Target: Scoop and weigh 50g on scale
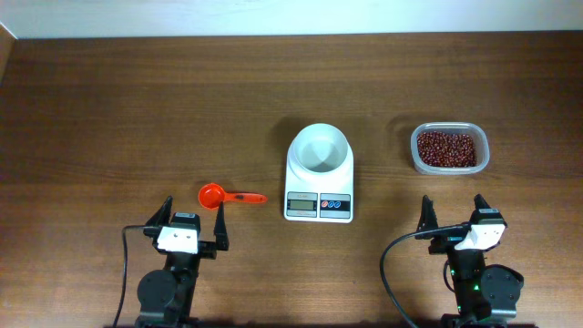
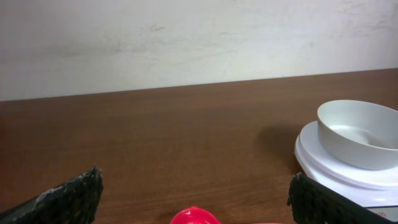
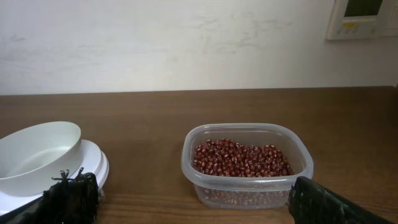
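Start with left gripper and right gripper wide open, empty. Reach for red scoop left of scale. Grab handle, keep level.

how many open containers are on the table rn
2. A white bowl sits on the scale in the middle; a clear tub of red beans stands apart on the scale's right. Nothing suggests a hidden one.

No legible text anywhere, scale readout too small to read
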`<state>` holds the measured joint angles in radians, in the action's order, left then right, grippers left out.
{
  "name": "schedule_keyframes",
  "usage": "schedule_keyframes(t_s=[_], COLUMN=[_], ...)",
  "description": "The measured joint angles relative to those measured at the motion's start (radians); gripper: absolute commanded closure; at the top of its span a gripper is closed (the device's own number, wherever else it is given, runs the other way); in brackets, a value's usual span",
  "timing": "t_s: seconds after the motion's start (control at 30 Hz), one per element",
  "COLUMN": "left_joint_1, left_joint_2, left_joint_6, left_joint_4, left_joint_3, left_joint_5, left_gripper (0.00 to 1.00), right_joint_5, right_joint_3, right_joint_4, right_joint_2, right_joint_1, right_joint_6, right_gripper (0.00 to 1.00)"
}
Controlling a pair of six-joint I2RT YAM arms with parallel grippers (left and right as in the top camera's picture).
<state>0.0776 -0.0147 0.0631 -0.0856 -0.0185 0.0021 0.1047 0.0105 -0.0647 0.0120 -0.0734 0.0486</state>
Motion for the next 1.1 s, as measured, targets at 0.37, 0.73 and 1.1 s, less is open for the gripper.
schedule_keyframes(t_s=[0.37,0.73,1.1], left_joint_1=[0.0,0.0,0.0], left_joint_2=[0.0,0.002,-0.158], left_joint_6=[0.004,-0.011,-0.106], left_joint_4=[0.0,0.134,-0.121], left_joint_3=[0.0,0.006,-0.282], left_joint_5=[-0.03,0.057,0.088], left_gripper=[0.01,0.01,0.01], right_joint_5=[0.0,0.0,0.0], right_joint_3=[0.0,0.0,0.0], right_joint_4=[0.0,0.0,0.0], right_joint_2=[0.0,0.0,0.002], right_joint_1=[0.0,0.0,0.0], right_joint_6=[0.001,0.0,0.001], right_gripper=[0.01,0.01,0.01])
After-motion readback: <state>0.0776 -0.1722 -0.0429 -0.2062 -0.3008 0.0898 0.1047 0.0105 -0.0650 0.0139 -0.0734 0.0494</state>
